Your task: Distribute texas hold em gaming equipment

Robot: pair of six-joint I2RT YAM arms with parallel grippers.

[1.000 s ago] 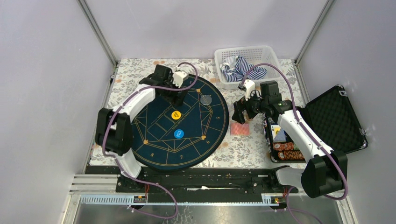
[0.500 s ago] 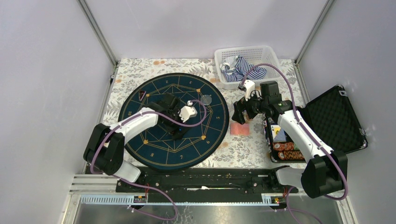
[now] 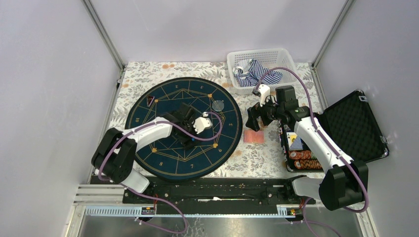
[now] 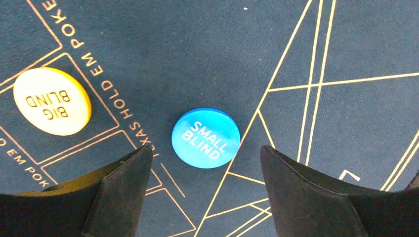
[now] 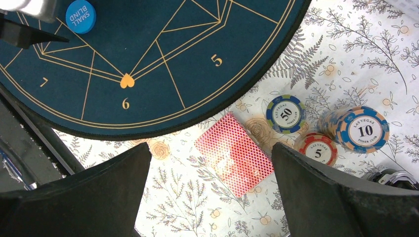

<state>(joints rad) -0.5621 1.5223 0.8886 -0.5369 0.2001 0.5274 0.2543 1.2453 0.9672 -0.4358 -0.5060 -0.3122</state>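
left wrist view: the left gripper (image 4: 204,165) is spread wide and grips nothing. the blue disc (image 4: 206,138), marked small blind, lies flat on the navy mat (image 4: 207,44), just ahead of the gap between the two fingertips and touching neither. the yellow disc (image 4: 52,101), marked big blind, lies flat on the mat, apart from the blue one. right wrist view: the right gripper (image 5: 210,163) is also wide open and empty, above the deck of cards (image 5: 233,154). the red-backed deck lies on the floral tablecloth (image 5: 188,207), just off the mat's right edge. beside the deck sit a 50 chip (image 5: 285,114), a red 5 chip (image 5: 318,149) and a short 10 stack (image 5: 360,130).
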